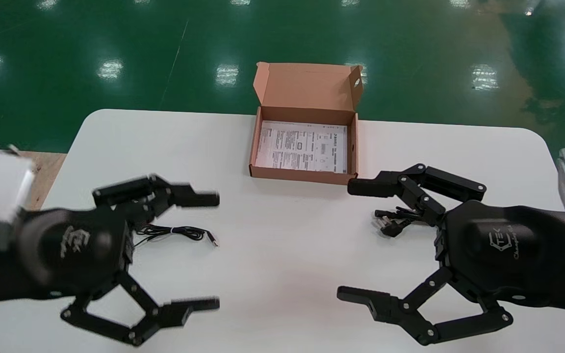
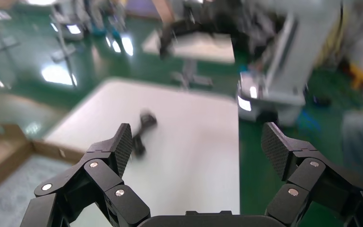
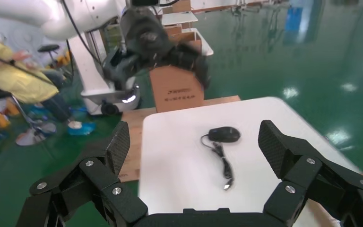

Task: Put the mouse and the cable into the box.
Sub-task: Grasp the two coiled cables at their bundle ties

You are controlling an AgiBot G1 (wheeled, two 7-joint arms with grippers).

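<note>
Left gripper (image 1: 216,251) gapes wide, empty (right gripper (image 1: 346,240) likewise) above the cable (image 1: 179,231); thin cord may slip free

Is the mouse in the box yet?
No, the box holds only a printed sheet; the mouse lies on the table.

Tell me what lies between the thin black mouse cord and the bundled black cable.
Nothing: the head view shows bare white tabletop between the thin black mouse cord and bundled black cable.
</note>
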